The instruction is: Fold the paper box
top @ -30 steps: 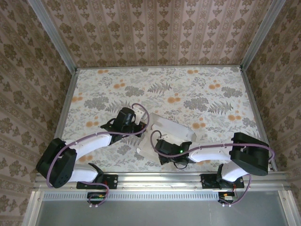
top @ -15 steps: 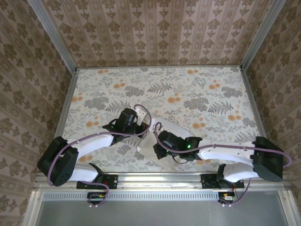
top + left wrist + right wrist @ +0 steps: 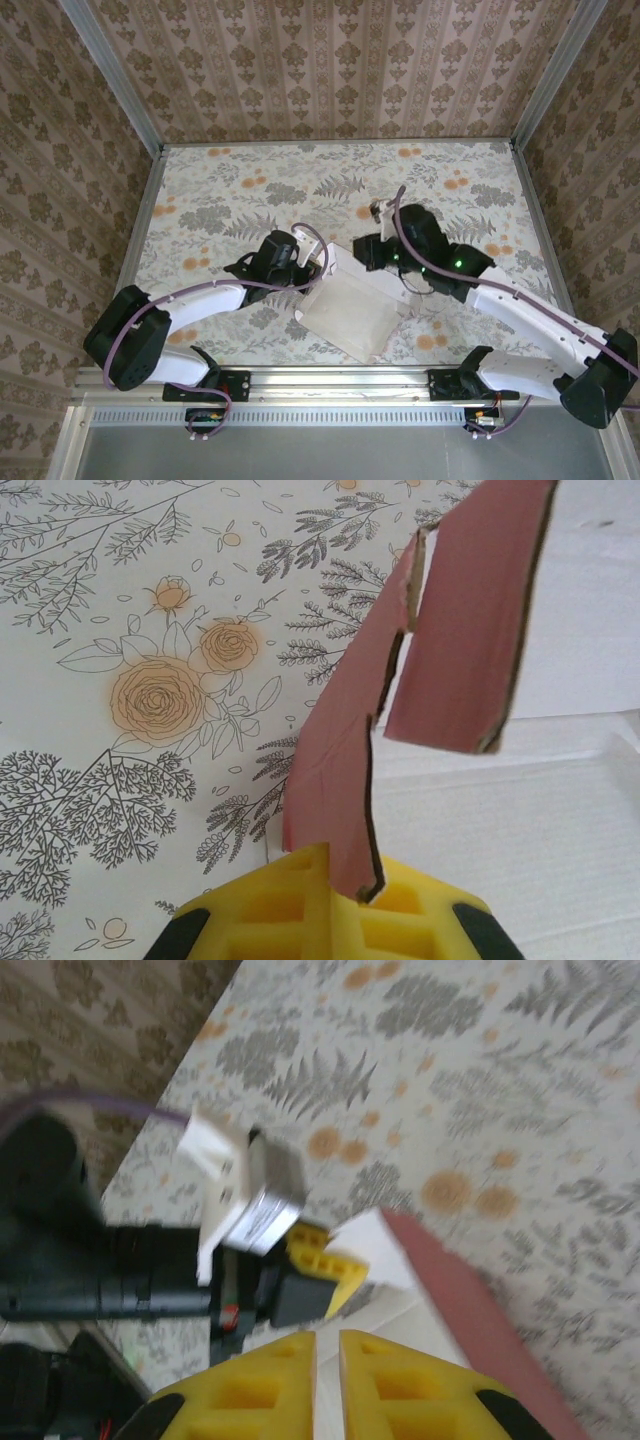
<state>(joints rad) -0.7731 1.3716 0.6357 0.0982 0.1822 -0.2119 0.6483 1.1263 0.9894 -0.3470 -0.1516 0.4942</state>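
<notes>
The paper box [image 3: 350, 308] lies near the table's front middle, pale whitish face up, with one corner raised at its far left. My left gripper [image 3: 312, 262] is shut on that corner. In the left wrist view a pink flap [image 3: 335, 790] runs down between the yellow fingers [image 3: 290, 900], and a second pink flap [image 3: 470, 620] stands beside it above the white face [image 3: 560, 830]. My right gripper [image 3: 368, 250] hovers over the box's far edge. Its jaws [image 3: 327, 1345] stand a narrow slit apart with nothing between them, above the pink edge [image 3: 470, 1310].
The floral table [image 3: 250, 190] stretches free to the far side and both flanks. Patterned walls and metal rails [image 3: 140, 215] close it in. The left gripper's camera housing [image 3: 260, 1195] and purple cable [image 3: 90, 1105] sit close ahead of the right gripper.
My right arm left the box's near side and swung up to its far right edge, its jaws parting slightly. The box's white face is now uncovered. The left gripper kept its grip.
</notes>
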